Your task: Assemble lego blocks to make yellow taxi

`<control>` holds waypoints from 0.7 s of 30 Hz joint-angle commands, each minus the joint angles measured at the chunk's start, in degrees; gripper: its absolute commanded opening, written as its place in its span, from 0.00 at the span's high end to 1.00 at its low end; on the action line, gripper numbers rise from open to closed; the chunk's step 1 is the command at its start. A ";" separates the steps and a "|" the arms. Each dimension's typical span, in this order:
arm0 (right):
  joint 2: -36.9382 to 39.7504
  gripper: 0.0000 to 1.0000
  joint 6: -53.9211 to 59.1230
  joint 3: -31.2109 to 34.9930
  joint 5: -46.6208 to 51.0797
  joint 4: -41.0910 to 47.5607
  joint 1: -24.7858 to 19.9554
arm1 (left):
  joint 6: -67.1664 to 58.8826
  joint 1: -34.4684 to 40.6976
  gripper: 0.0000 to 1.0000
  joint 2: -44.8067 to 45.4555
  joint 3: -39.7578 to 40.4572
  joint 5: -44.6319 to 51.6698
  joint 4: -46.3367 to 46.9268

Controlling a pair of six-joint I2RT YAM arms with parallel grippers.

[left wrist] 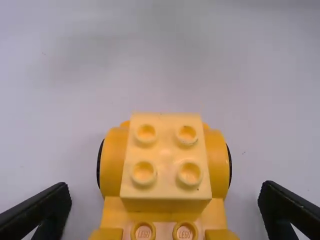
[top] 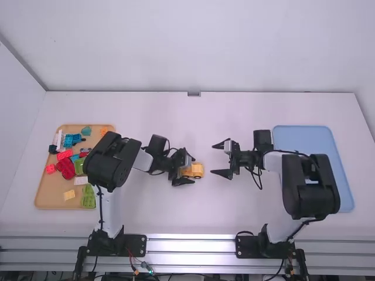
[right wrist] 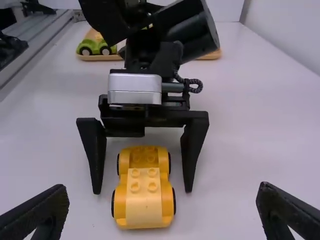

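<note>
The yellow car (top: 198,170) is straddled, unclamped, by the left gripper (top: 193,170), the nearer one; its long axis is laid left to right, roughly towards the right gripper (top: 212,158). Both sets of jaws are held wide.

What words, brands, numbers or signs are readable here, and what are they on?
Raised brand lettering, left unquoted: on two studs of the yellow vehicle.
Pale yellow block: no lettering I can make out.
Blocks on the wooden tray: too small to read any print.
No readable numbers or signs.
</note>
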State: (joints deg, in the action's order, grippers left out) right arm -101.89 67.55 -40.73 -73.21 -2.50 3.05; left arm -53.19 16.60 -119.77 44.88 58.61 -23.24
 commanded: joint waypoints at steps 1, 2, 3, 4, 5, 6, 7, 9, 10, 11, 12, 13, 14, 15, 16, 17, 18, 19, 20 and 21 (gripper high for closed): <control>-0.37 0.01 0.22 0.37 0.31 -0.11 0.76 | 1.22 -0.66 0.01 -0.68 0.13 -3.54 4.00; -0.37 0.01 0.17 0.37 1.20 -0.24 1.20 | 0.90 -1.01 0.01 -0.22 0.68 -4.35 5.97; -0.37 0.01 0.22 0.33 1.46 -0.22 1.49 | 0.61 -1.22 0.01 0.15 1.05 -4.76 7.28; -0.37 0.01 0.15 0.26 1.68 -0.22 1.84 | 0.70 -1.29 0.01 0.74 1.44 -5.29 8.92; -0.37 0.01 0.15 0.26 1.68 -0.24 1.88 | 0.70 -1.27 0.01 0.85 1.49 -5.44 9.18; -0.37 0.01 0.17 0.26 1.73 -0.26 1.99 | 0.66 -1.18 0.01 1.22 1.62 -5.79 9.92; -0.37 0.01 0.22 0.26 1.68 -0.35 2.27 | 0.68 -1.29 0.01 2.67 1.66 -7.19 12.22; -0.37 0.01 -0.09 0.26 1.68 -0.72 2.25 | 0.66 -1.46 0.01 3.67 1.66 -7.93 13.68; -0.37 0.01 -0.87 0.26 1.73 -1.31 2.25 | 0.68 -1.88 0.01 4.68 1.66 -8.59 15.02; -0.37 0.01 -2.23 0.26 1.95 -2.05 2.27 | 0.66 -2.25 0.01 6.05 1.66 -8.74 16.79; -0.37 0.01 -2.64 0.26 2.14 -2.32 2.25 | 0.68 -2.47 0.01 6.67 1.66 -8.72 17.66; -0.37 0.01 -3.98 0.26 2.80 -3.19 2.25 | 0.66 -2.95 0.01 8.22 1.66 -8.59 19.82; -0.37 0.01 -4.90 0.26 3.26 -3.61 2.27 | 0.70 -3.37 0.01 9.42 1.66 -8.59 21.38; -0.37 0.01 -5.49 0.26 3.69 -3.78 2.27 | 0.96 -3.93 0.01 10.84 1.66 -8.59 22.88; -0.37 0.01 -5.88 0.26 3.91 -4.00 2.25 | 1.20 -4.31 0.01 11.65 1.66 -8.63 23.71; -0.37 0.01 -6.69 0.26 4.28 -4.50 2.25 | 1.38 -5.25 0.01 13.53 1.66 -8.74 25.62; -0.37 0.01 -7.34 0.26 4.24 -4.85 2.25 | 1.29 -6.71 0.01 16.17 1.66 -8.74 28.48; -0.37 0.01 -7.28 0.26 4.13 -5.01 2.25 | 1.31 -7.52 0.01 17.64 1.66 -8.79 29.97; -0.37 0.01 -7.28 0.26 4.07 -5.05 2.25 | 1.33 -8.04 0.01 18.53 1.66 -8.79 30.88; -0.37 0.01 -7.30 0.26 4.07 -5.18 2.16 | 1.36 -9.33 0.01 20.72 1.66 -8.74 33.33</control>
State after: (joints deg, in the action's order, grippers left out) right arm -101.89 61.60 -40.75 -68.86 -7.62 5.23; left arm -52.21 8.95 -102.69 46.83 49.47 9.10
